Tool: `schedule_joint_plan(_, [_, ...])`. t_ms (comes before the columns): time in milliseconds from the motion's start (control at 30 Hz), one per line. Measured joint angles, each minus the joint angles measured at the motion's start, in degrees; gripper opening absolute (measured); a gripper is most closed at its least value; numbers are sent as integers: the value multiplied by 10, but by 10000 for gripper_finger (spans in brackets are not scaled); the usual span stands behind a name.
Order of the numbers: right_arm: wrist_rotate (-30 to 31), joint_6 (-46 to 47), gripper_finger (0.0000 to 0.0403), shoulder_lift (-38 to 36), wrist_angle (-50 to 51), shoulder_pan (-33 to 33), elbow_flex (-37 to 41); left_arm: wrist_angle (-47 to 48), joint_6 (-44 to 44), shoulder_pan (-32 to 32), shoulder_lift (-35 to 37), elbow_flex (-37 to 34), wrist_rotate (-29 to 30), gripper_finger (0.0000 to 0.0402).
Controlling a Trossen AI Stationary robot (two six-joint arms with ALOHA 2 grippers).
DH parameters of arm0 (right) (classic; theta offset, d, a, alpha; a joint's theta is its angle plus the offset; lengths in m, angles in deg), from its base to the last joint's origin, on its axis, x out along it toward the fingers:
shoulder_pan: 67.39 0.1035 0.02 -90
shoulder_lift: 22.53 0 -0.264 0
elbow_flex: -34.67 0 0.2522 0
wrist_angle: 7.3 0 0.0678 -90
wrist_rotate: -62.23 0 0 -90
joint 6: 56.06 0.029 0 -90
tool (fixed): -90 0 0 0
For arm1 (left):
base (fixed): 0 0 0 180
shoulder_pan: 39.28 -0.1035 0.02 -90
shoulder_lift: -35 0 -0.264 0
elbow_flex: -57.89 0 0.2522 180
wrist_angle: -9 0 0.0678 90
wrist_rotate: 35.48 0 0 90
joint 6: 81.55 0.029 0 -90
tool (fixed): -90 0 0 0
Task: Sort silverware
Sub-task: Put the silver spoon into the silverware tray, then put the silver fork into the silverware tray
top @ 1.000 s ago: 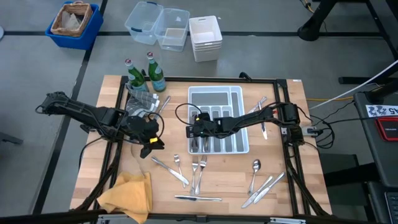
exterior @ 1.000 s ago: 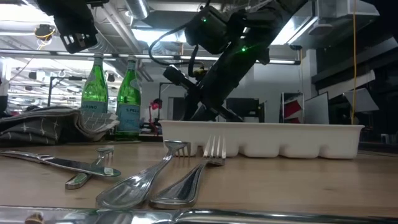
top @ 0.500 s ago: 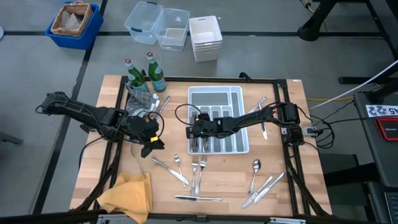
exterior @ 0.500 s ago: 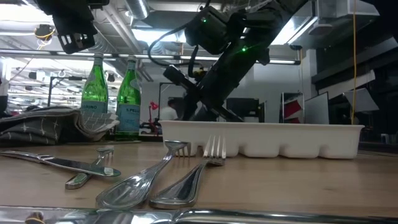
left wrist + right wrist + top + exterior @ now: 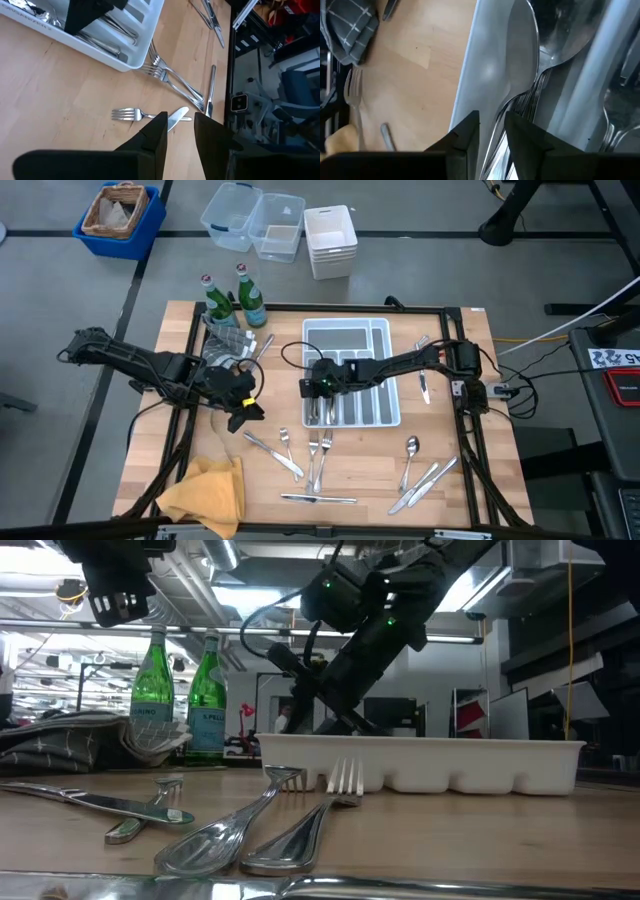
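Note:
The silverware is scattered: forks [image 5: 318, 452], knives and a spoon [image 5: 410, 448] lie flat on the wood near the front edge. More pieces [image 5: 420, 358] lie right of the white tray [image 5: 350, 332]. My right gripper [image 5: 312, 392] hangs open over the tray's left compartment. There a spoon [image 5: 520, 55] lies on other pieces, and its handle runs between my fingers. My left gripper [image 5: 181, 125] is open, holds nothing, and hovers above the table left of the tray, over bare wood. My right gripper comes slanting down from the table's right side, its fingers [image 5: 467, 132] standing on either side of the spoon's handle [image 5: 493, 131] and along it. I cannot tell whether they touch it. The spoon rests in the tray's compartment.
Two green bottles [image 5: 230, 298] and a grey checked cloth [image 5: 225, 345] stand at the far left of the table. A yellow cloth [image 5: 205, 490] lies at the near left corner. Bins and white containers [image 5: 330, 240] sit on the floor beyond the far edge.
My right gripper has swung a little toward the table's far edge over the tray's left compartments, turning at the wrist. My left arm has kept its place.

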Motion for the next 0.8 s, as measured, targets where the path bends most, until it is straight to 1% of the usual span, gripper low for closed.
schedule_joint_plan(100, [-40, -15, 97, 0, 1, -10, 0, 0, -14, 4, 0, 0, 0, 86])
schedule_joint_plan(200, [-61, -23, 97, -2, 8, -15, 0, 0, -35, 16, 0, 0, 0, 86])
schedule_joint_plan(400, [-63, -38, 96, -16, 41, -18, 1, 0, -76, 47, 0, 0, 0, 86])
schedule_joint_plan(667, [-56, -55, 96, -43, 81, -18, 2, -2, -87, 88, -4, 0, 0, 86])
schedule_joint_plan(733, [-55, -55, 96, -52, 79, -18, 2, -1, -120, 96, -8, 0, 0, 86])
schedule_joint_plan(800, [-56, -59, 96, -63, 81, -17, 2, 4, -189, 105, -11, 0, 0, 86])
